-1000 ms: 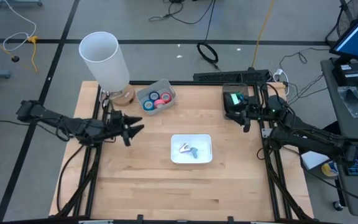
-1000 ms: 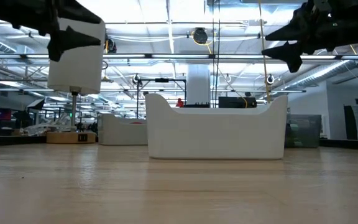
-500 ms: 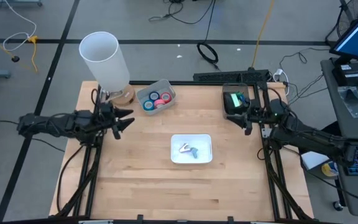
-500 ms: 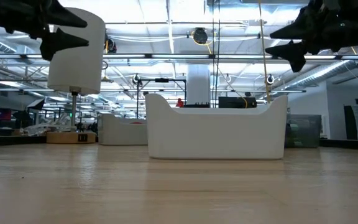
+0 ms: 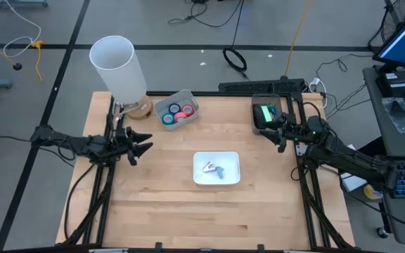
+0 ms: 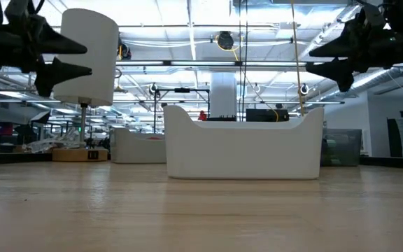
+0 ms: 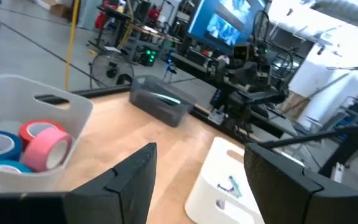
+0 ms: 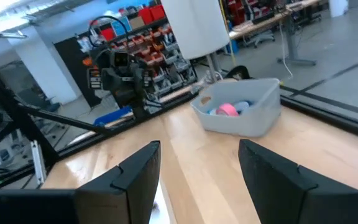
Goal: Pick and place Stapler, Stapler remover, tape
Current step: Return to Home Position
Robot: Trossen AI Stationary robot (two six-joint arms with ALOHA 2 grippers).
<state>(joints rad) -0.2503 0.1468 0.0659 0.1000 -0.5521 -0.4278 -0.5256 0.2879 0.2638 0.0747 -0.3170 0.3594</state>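
Note:
A grey bin (image 5: 176, 111) at the far middle of the table holds the tape (image 5: 178, 114), red, pink and blue rolls lying on its floor. The white tray (image 5: 216, 180) at the centre carries two small items, one pale and one teal (image 5: 215, 169); which is the stapler remover I cannot tell. A dark bin (image 5: 266, 124) at the far right has a green object (image 5: 264, 111) in it, maybe the stapler. My left gripper (image 5: 140, 146) hangs open above the table's left part. My right gripper (image 5: 277, 135) hangs open just near of the dark bin.
A tall white cylinder (image 5: 118, 67) on a round wooden base stands at the far left corner, beside the grey bin. Bare wood (image 5: 209, 218) stretches across the near half of the table. Floor cables and a desk with a monitor lie beyond the table's edges.
My left gripper has drawn back toward the table's left edge and sunk lower, staying open. My right gripper has sunk a little, also open. The bins, the tray and their contents have kept still.

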